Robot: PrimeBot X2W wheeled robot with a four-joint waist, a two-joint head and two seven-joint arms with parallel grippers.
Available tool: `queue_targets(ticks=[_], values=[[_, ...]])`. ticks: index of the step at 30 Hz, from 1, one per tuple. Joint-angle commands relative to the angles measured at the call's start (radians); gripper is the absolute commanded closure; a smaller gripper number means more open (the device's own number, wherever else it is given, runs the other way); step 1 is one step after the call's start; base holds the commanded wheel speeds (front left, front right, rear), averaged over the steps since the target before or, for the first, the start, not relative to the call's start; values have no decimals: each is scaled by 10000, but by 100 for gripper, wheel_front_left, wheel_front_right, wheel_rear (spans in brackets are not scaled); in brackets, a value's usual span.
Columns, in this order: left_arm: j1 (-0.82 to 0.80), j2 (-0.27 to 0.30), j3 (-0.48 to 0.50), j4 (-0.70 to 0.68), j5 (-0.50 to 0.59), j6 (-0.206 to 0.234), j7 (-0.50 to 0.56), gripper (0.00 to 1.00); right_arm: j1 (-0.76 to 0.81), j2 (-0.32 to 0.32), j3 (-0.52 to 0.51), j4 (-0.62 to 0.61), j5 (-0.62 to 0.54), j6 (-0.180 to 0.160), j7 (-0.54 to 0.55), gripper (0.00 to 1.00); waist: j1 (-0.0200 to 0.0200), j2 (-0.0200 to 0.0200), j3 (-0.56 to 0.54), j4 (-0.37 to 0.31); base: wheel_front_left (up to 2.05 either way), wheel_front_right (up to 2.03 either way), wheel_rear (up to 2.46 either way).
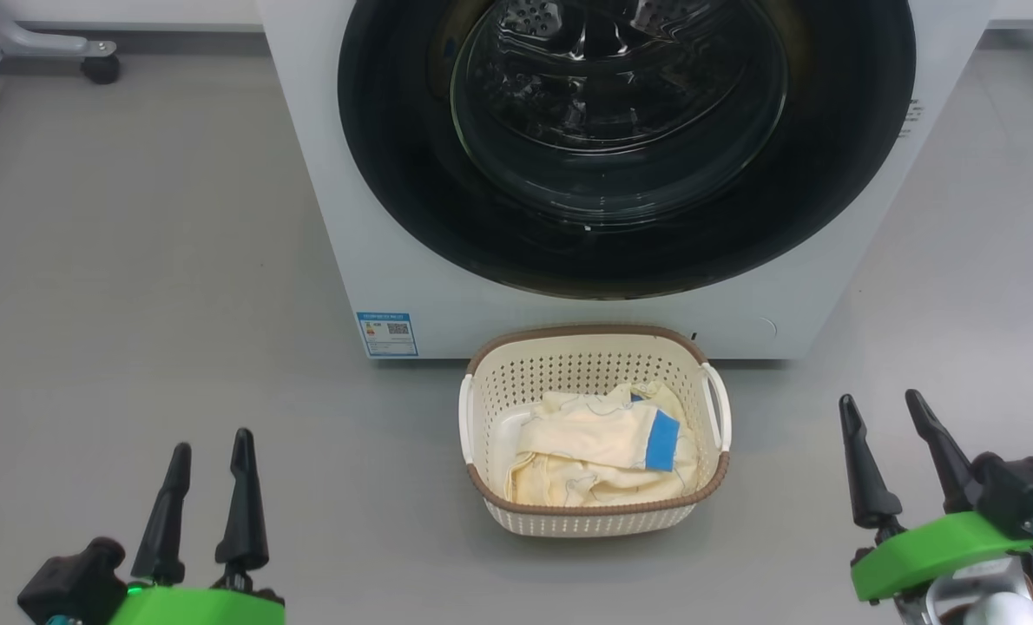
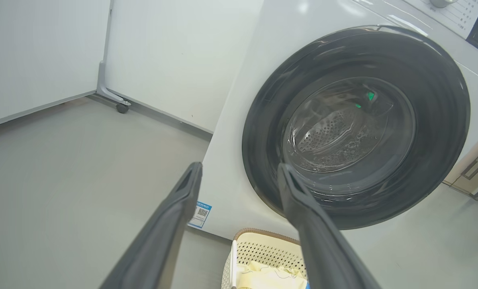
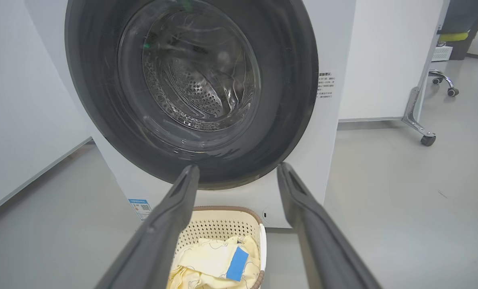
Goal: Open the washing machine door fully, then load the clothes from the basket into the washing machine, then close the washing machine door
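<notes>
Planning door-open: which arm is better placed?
Right, marginally: the right claw sits further forward, nearer the door, than the left claw; both open. Door's opening side unclear.

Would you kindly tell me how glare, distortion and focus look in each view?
Head view: soft, even light, sharp throughout, ripply reflections on the washing machine door, only a faint shadow under the basket. Left wrist view: wide-angle stretch tilts the washing machine, green glints in the glass. Right wrist view: the near fingers loom large, slightly soft.
</notes>
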Motion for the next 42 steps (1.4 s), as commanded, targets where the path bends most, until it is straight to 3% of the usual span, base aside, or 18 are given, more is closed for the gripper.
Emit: queue_targets(ticks=[1,8,42], values=[[-198,164,277,-471,295,-64,-180,0,-178,-310,220,-414,-347,-29,-189,0,-1,0,-2,3,0,0,0],[-185,175,240,-582,1065,-69,-396,0,-183,-388,342,-566,-1208,-30,-406,0,-1,0,-13,0,0,0,0],[-132,175,272,-420,1120,-69,-396,0,-65,35,-462,-471,-1283,-30,-406,0,-1,0,-1,-78,0,0,0]])
